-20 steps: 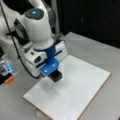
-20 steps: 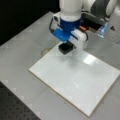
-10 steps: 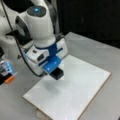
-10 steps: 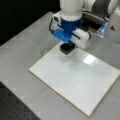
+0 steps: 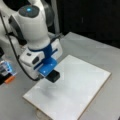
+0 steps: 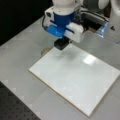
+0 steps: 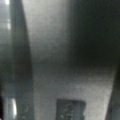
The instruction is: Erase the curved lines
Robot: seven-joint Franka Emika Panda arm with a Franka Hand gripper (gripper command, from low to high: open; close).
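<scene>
In both front views the white rectangular board with a thin wooden rim (image 5: 82,85) lies flat on the grey table (image 5: 105,52). At a front view's left, off the board by the table's edge, sits a small device with a blue light and an orange part (image 5: 7,72). Right of it, the arm's gripper (image 5: 51,73), blue-mounted under a white wrist, hangs over the board near its left edge, with a black rectangular eraser block (image 5: 53,76) at its tip; whether the fingers pinch the block or it is fixed there I cannot tell. The block casts a soft shadow just below itself, but it is well above the surface.

The curve lines cannot be made out on the board in any view; a faint grey smudge (image 5: 48,92) shows beneath the block.

To erase well, the block's face probably needs to sit flat and press evenly.
</scene>
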